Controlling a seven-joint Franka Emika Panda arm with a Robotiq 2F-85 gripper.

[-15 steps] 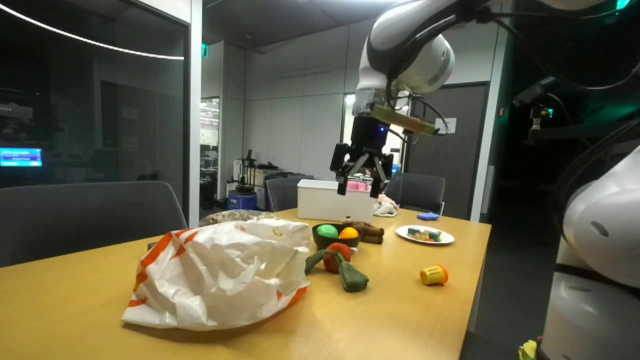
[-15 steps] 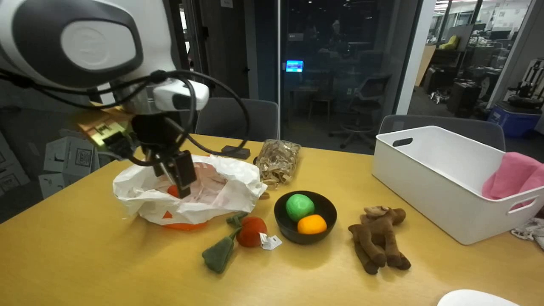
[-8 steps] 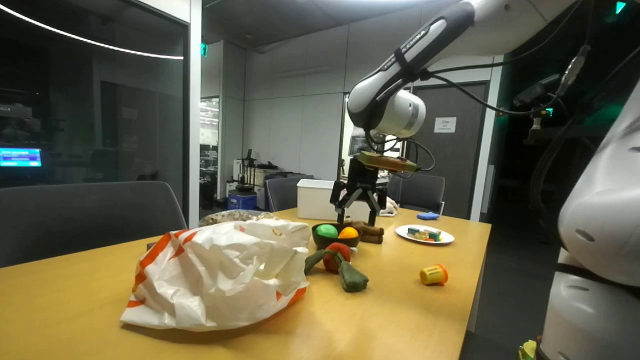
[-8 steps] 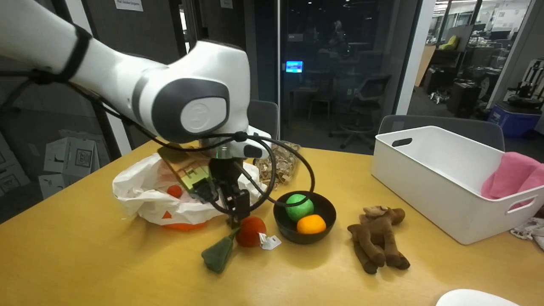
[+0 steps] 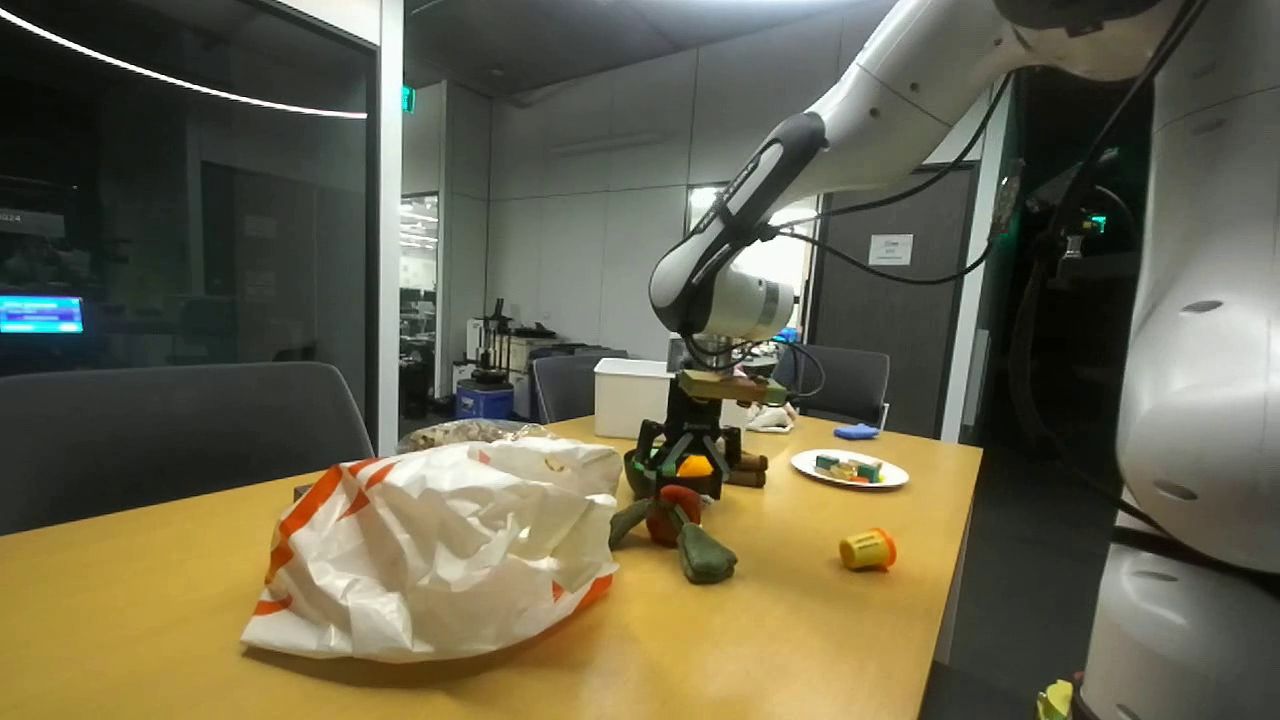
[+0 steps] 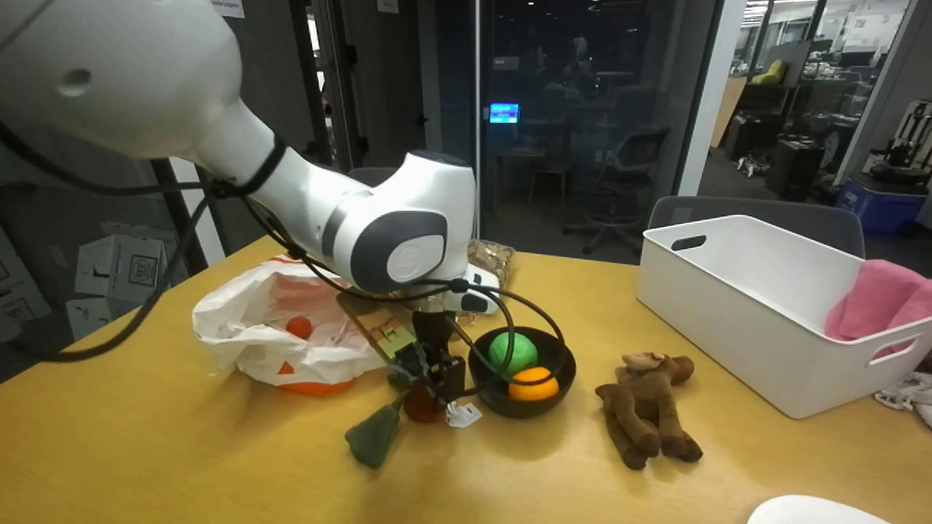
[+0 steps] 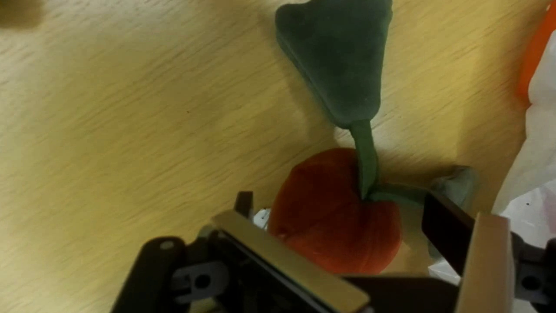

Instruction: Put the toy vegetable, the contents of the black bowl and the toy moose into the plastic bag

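– Item 1?
– Sign plate (image 5: pixel 40 222), left edge of an exterior view: number ending "024", its start unclear.
– Item 2?
– Paper notice (image 5: pixel 891 249) on the dark grey door (image 5: pixel 930 325): print too small to read.
– Item 3?
– Blue-lit screen (image 5: pixel 40 314): pale lines, illegible.
– Item 4?
– Plastic bag (image 5: pixel 430 555): orange-red print, wording not legible.

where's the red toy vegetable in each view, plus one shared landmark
In an exterior view: toy vegetable lower half, just right of centre.
In an exterior view: toy vegetable lower half, mostly left of centre, partly hidden.
Wrist view: toy vegetable mostly right of centre, reaching the top edge.
Shared landmark: plastic bag, left in both exterior views, right edge in the wrist view.
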